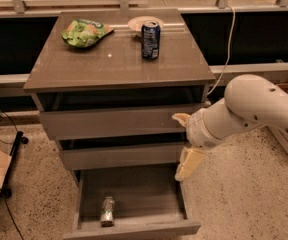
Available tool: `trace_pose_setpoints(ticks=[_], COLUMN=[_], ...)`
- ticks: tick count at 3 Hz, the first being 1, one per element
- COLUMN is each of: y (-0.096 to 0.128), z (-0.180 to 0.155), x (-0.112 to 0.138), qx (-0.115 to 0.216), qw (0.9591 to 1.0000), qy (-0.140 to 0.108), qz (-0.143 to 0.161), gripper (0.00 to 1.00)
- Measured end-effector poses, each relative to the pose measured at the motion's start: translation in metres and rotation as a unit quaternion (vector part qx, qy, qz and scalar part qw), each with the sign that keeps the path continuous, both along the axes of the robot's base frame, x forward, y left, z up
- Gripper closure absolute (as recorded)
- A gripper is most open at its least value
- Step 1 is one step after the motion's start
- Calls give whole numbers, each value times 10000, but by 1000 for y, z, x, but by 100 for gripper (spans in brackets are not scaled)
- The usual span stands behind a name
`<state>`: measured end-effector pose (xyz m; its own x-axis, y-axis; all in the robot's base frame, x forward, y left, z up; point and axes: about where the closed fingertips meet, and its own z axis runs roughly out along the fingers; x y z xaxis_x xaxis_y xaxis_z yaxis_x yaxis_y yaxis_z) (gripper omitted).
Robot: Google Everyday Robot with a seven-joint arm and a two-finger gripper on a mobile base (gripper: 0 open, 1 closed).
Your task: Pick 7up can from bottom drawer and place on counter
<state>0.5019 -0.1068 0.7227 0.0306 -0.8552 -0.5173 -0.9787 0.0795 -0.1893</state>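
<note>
Right now our tool [188,160] hangs just above the right rear corner of the open bottom drawer [134,230], and it stands fully open. Inside that drawer, toward its front left, the 7up can [107,211] lies on its side.

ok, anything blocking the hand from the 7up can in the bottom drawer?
Nothing visible. The small silvery green-labelled 7up can lies uncovered in the open grey-brown bottom drawer; the hand hangs above the drawer's right edge.

Cream hand [189,163] by grey-brown bottom drawer [134,229]; silver-green 7up can [107,211]; dk-blue can [150,33].
</note>
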Motion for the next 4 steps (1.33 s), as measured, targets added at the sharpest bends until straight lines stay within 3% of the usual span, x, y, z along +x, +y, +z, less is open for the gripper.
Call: trace_pose_setpoints(ticks=[2, 3, 4], y=[25, 46, 50], z=[-100, -155, -176], x=[-11, -11, -17], qx=[395, 710, 806], qw=[9990, 9964, 9948], qy=[187, 336, 500], qz=[108, 326, 359], gripper=[0, 0, 0])
